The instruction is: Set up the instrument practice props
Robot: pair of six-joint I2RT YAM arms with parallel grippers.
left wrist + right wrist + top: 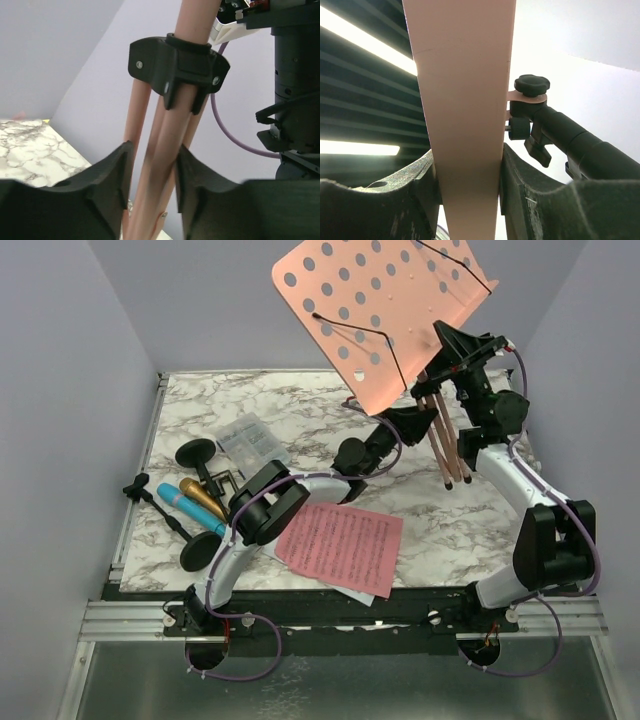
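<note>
On my screen both the left arm [222,575] and the right arm [512,482] show white links between chunky black joints, purple cables [240,678] looping out at six o'clock below their bases, and blunt, scuffed black fingers [385,210].

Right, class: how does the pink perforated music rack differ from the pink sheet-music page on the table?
The pink perforated music rack is dotted with round holes; the pink sheet-music page is unpunched and printed with dark notation. The rack is up in the air and tilted; the page lies flat on the marble table. The rack is a peachy pink; the page is rosier. Both are pink and roughly rectangular.
</note>
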